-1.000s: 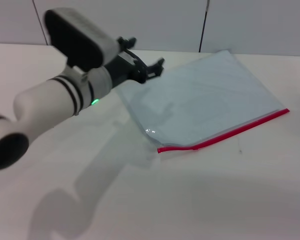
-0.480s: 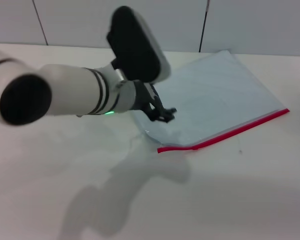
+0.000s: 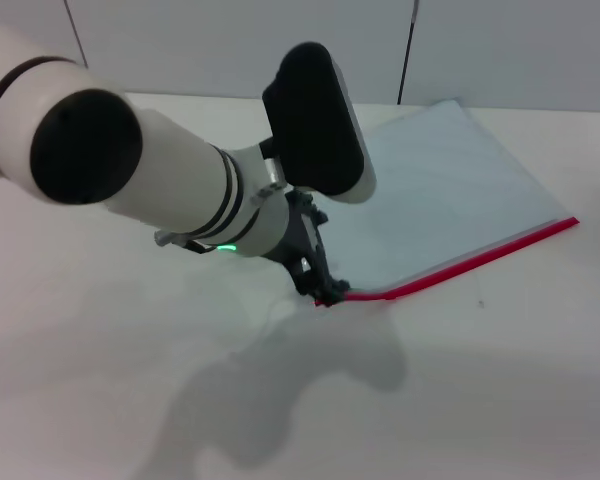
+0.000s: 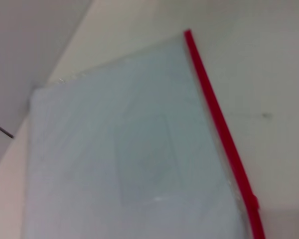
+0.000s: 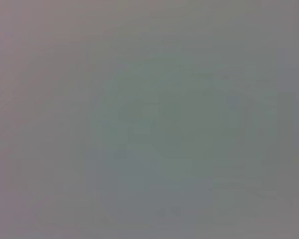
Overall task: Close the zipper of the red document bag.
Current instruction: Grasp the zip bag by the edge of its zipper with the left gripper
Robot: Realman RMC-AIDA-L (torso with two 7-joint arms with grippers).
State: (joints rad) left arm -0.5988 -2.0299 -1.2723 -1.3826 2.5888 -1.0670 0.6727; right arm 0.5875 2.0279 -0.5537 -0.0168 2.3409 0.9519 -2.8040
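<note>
The red document bag (image 3: 440, 190) lies flat on the white table, a pale blue-white translucent pouch. Its zipper (image 3: 470, 260) runs as a thin red strip along the near long edge. A small bump on the strip near its left end looks like the slider (image 3: 388, 296). My left gripper (image 3: 318, 290) is lowered over the pouch's near-left corner, at the left end of the red strip. The left wrist view shows the bag (image 4: 124, 149), the zipper (image 4: 217, 114) and the slider bump (image 4: 253, 203). The right gripper is out of view.
The white table (image 3: 480, 400) stretches all around the pouch. A grey panelled wall (image 3: 230, 40) stands behind it. My bulky left forearm (image 3: 170, 190) hides the pouch's left edge. The right wrist view shows only a plain grey surface.
My left arm has swung from the pouch's far-left side down and toward me, bringing the gripper to the near-left corner at the zipper's end. The pouch has not moved.
</note>
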